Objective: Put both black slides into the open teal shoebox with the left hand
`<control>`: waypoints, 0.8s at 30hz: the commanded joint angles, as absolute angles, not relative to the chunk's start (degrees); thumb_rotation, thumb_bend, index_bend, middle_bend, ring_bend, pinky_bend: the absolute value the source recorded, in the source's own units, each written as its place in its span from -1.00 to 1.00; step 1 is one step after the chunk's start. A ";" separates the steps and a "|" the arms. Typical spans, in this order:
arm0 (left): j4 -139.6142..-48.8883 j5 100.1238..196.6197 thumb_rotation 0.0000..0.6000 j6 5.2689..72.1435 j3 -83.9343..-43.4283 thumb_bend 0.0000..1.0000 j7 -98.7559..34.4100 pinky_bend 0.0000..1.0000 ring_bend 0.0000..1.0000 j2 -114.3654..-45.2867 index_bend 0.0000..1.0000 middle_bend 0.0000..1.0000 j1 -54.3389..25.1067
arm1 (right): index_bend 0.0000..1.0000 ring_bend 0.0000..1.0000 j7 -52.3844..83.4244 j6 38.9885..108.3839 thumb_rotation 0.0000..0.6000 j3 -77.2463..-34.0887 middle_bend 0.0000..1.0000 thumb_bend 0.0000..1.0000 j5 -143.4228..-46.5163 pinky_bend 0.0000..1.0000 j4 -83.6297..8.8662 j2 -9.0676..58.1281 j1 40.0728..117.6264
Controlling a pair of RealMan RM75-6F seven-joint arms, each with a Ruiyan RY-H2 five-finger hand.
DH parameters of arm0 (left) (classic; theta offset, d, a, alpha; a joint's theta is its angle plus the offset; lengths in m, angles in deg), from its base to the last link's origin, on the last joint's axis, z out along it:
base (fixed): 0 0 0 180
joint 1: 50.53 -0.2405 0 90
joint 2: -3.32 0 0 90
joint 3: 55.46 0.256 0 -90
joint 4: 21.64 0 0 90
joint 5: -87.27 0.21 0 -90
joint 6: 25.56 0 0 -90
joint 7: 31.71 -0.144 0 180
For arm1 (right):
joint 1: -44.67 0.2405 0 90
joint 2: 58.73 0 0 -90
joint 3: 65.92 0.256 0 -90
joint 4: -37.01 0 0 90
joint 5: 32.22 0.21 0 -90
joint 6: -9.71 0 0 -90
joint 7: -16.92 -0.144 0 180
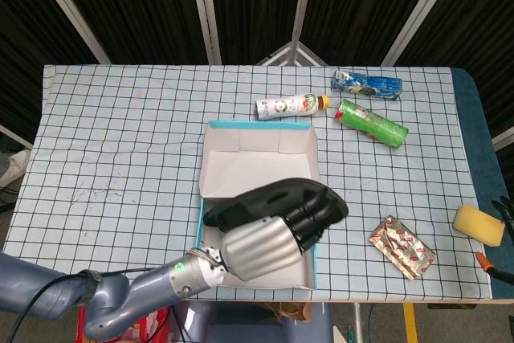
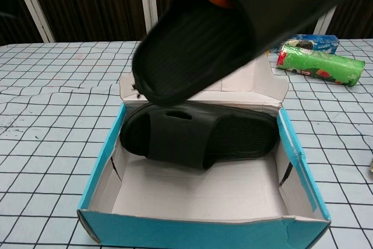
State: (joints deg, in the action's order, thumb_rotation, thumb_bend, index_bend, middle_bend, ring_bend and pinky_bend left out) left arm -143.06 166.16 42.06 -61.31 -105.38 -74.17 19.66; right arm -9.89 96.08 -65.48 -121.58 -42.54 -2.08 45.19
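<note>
One slide [image 2: 233,27] gripped by left robot hand [image 1: 265,247], raised over shoebox [image 2: 111,144].

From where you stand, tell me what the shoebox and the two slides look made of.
Shoebox: thin cardboard, teal outside, matte white inside, with folded flaps and creased walls. Slide in the box: probably moulded foam or rubber, matte black, one piece. Slide held by the left hand above the box: same look, finely ribbed sole.
</note>
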 commanded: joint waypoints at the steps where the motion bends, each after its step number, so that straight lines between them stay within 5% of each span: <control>1: -141.42 163.33 1.00 40.22 -62.04 -0.47 -109.69 -0.97 -1.00 -80.40 -0.05 -0.03 20.73 | -0.87 -1.00 -10.20 96.38 1.00 -65.41 -0.96 -0.38 -121.58 -1.00 -42.39 -2.12 45.06; 24: -131.25 165.61 1.00 42.24 -56.14 -0.47 -108.38 -0.97 -0.97 -94.06 -0.05 -0.02 13.52 | -0.87 -1.00 -11.55 96.29 1.00 -65.29 -0.96 -0.38 -121.41 -1.00 -41.79 -2.06 45.08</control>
